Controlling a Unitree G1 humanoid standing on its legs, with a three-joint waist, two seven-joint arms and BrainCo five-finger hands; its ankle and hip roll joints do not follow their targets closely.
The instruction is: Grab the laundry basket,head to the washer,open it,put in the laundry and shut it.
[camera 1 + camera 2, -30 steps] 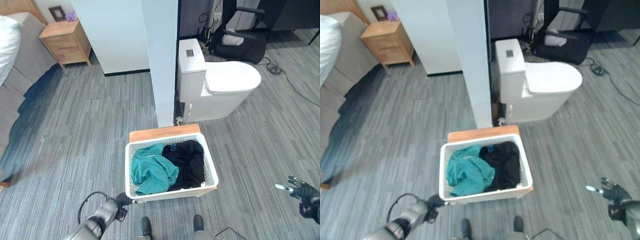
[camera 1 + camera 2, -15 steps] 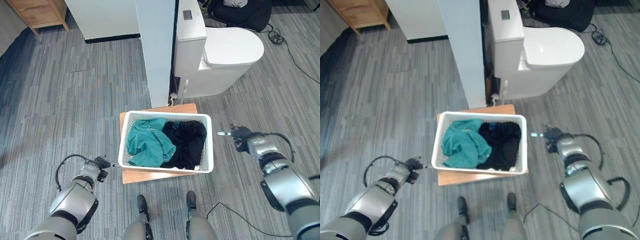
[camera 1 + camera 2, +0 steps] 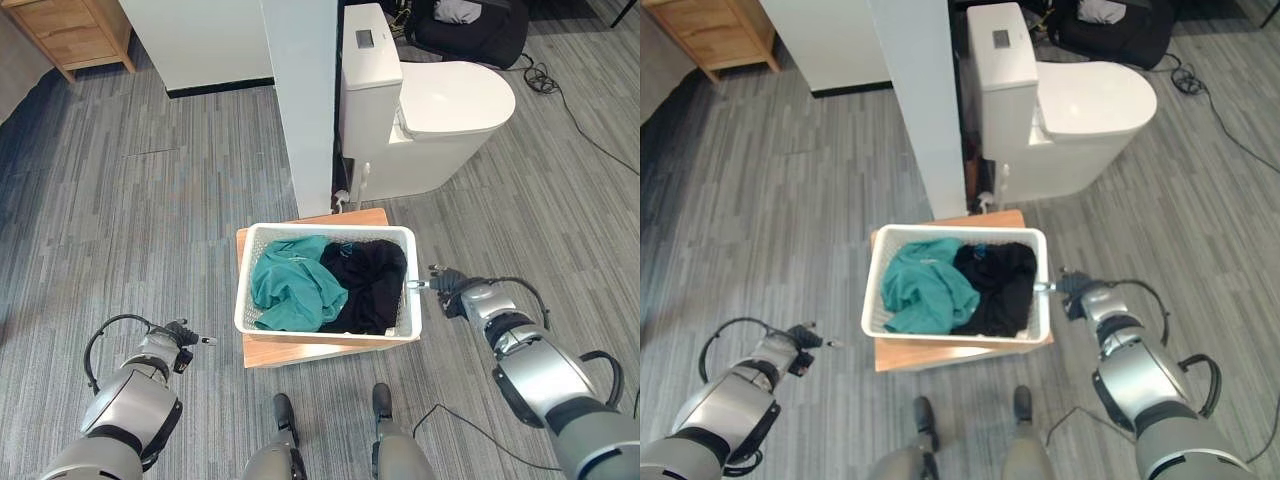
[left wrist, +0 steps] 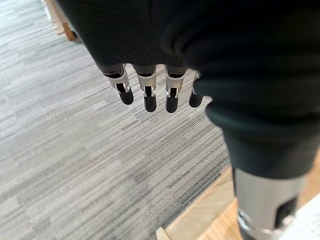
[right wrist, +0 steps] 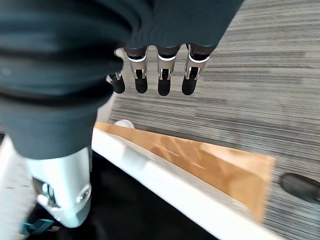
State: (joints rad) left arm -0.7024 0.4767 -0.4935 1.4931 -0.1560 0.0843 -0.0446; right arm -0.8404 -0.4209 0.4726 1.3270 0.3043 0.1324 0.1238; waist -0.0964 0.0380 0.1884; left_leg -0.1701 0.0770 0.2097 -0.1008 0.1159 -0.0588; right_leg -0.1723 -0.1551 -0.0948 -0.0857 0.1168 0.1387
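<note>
A white laundry basket [image 3: 324,230] stands on a small wooden stand [image 3: 300,351] on the floor in front of me. Inside lie a teal cloth [image 3: 293,289] on the left and a black cloth [image 3: 368,286] on the right. My right hand [image 3: 452,293] is right beside the basket's right rim [image 5: 165,176], fingers [image 5: 163,76] straight and the thumb reaching over the rim. My left hand [image 3: 176,334] hangs over the floor a short way left of the stand's [image 4: 200,215] corner, fingers [image 4: 149,91] straight and holding nothing.
A white toilet [image 3: 432,112] stands just behind the basket to the right, with a white partition wall [image 3: 300,100] beside it. A wooden nightstand [image 3: 66,30] is at the far left, a black chair [image 3: 468,24] at the back, a cable [image 3: 560,90] on the floor to the right.
My right hand has moved in toward the basket's right rim. My left hand has drifted slightly left, away from the stand. The view has shifted a little.
</note>
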